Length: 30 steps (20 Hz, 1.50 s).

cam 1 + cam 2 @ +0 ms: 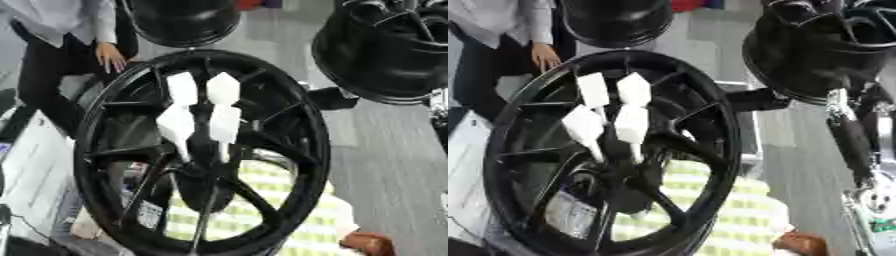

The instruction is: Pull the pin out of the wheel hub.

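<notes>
A large black spoked wheel hub (289, 115) lies flat and fills the middle of both views. Several white pins with blocky white heads (223, 90) stick out of its centre, bunched close together; their thin ends point down toward the hub's middle (206, 165). A person's bare hand (110, 56) rests on their knee behind the rim at the upper left. My right arm (849, 137), black with silver joints, hangs along the right edge of the right eye view, well apart from the wheel. Its hand end (875, 199) is blurred at the edge. My left hand does not show.
Two more black wheels hang behind, one at the top centre (184, 22) and one at the upper right (385, 50). A yellow-green chequered surface (271, 200) shows through the spokes. A white board (35, 170) stands at the left, an orange-brown thing (369, 244) at the lower right.
</notes>
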Available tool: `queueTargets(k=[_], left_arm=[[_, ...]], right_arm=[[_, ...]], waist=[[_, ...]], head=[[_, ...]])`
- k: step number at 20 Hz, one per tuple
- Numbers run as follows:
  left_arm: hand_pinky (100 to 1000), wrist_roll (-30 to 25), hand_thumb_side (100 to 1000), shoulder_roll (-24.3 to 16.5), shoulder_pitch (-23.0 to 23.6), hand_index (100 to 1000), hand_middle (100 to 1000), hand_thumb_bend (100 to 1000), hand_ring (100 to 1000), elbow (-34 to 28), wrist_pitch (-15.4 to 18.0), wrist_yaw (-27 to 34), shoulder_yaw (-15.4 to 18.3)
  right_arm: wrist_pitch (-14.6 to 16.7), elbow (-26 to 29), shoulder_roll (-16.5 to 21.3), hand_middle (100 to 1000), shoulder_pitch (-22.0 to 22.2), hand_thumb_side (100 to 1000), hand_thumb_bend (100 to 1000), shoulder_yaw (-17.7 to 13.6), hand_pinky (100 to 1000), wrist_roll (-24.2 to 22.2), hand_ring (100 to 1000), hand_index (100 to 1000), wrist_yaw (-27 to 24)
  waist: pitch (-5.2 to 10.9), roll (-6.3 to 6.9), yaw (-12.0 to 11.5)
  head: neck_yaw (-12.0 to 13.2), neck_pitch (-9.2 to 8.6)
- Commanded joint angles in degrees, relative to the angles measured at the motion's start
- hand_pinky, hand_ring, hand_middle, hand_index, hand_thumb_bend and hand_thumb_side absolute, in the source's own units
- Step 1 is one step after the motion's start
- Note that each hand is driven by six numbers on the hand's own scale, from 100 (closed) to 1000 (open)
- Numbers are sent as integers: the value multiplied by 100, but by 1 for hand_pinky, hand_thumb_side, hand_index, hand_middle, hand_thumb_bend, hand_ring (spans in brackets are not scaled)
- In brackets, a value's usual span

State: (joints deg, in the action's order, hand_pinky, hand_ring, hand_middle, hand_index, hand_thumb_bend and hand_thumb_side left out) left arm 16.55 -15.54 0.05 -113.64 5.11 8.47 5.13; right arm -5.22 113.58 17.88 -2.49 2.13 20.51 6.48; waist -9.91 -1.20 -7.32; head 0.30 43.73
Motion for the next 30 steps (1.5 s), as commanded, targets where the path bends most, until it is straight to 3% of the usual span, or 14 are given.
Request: queueTargets(k=[1, 5, 7, 13, 16, 19, 25, 30], left_arm=[[832, -15, 907, -57, -14, 841, 774, 123, 739, -95, -2, -4, -8], [832, -16, 907, -60, -14, 841, 774, 123, 739, -95, -3, -2, -7], [832, -13, 907, -71, -7, 841, 774, 123, 740, -95, -6, -2, -6], [832, -17, 908, -135, 24, 841, 774, 122, 740, -95, -16, -20, -9], [831, -27, 909, -173, 44, 841, 774, 122, 741, -95, -22, -37, -20], [831, -38, 909, -199, 53, 841, 774, 122, 741, -95, -30, -45, -32], [831, -75, 910, -243, 38, 841, 775, 122, 742, -95, -45, -28, -74], [831, -131, 911, -284, -1, 840, 775, 123, 743, -95, -57, -6, -127]], right_arm=[[7, 101, 89, 760, -50, 688, 100, -23, 786, -7, 827, 795, 24], [24, 101, 225, 764, -90, 671, 100, -32, 790, -54, 832, 801, 63], [91, 101, 578, 772, -200, 656, 100, -54, 802, -204, 840, 812, 190], [385, 101, 2552, 779, -780, 634, 100, -115, 868, -1117, 853, 823, 723], [410, 101, 3543, 781, -1111, 549, 100, -144, 900, -1651, 858, 828, 842], [322, 101, 4233, 781, -1481, 518, 100, -143, 914, -2186, 860, 830, 736], [185, 101, 4893, 781, -2352, 489, 100, 170, 942, -3154, 869, 836, 536], [192, 101, 4936, 789, -3128, 457, 100, 748, 959, -3996, 881, 840, 657]], waist=[[63, 9, 2], [62, 6, -4], [70, -6, -1], [92, -72, 9], [96, -116, 13], [102, -151, 3], [109, -204, -76], [84, -259, -171]], head=[[-9, -61], [5, -53], [-7, -31], [-31, -15], [-44, -6], [-63, -6], [-133, -60], [-252, -130]])
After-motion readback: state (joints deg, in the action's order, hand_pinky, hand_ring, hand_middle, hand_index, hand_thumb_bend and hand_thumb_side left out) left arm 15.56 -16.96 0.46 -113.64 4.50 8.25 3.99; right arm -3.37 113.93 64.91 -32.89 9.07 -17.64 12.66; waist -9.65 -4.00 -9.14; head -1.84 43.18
